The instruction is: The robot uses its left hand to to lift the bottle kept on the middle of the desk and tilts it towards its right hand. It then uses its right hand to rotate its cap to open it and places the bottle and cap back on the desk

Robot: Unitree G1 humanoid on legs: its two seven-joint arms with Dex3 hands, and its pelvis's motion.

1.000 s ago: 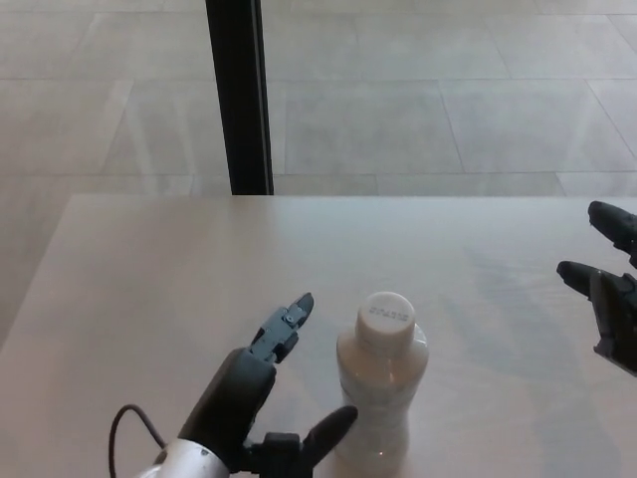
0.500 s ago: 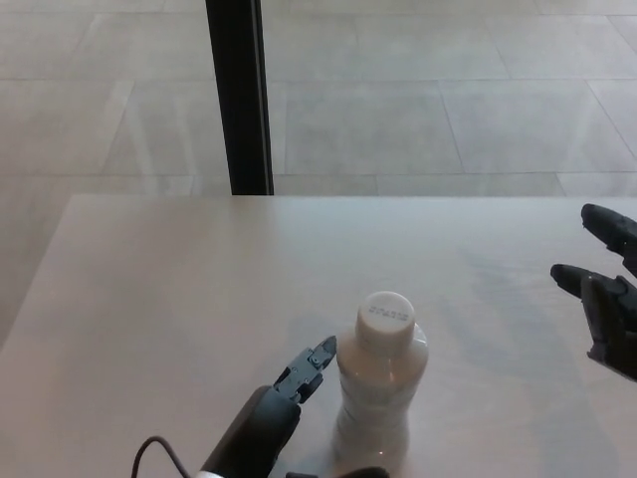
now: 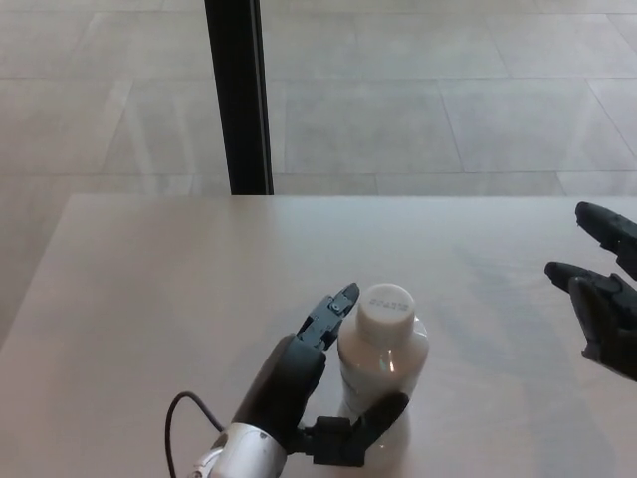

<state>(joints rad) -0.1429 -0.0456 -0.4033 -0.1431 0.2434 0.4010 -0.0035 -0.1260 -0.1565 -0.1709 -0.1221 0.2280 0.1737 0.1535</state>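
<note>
A white bottle [image 3: 383, 373] with a white cap [image 3: 385, 308] stands upright near the front middle of the pale desk [image 3: 159, 289]. My left hand [image 3: 299, 383] is open around the bottle's left side: its fingers [image 3: 331, 309] lie against the shoulder just left of the cap, and the thumb [image 3: 378, 418] curls across the lower front. The bottle's base is out of frame, so whether it rests on the desk is hidden. My right hand [image 3: 602, 289] hovers open at the right edge, fingers spread, well apart from the bottle.
A black vertical post [image 3: 237, 95] stands behind the desk's far edge, with tiled floor [image 3: 448, 90] beyond. A thin black cable [image 3: 179, 423] loops by my left wrist.
My left hand has closed in from the left onto the bottle, thumb now across its front. The bottle has shifted slightly. My right hand has crept a little leftward.
</note>
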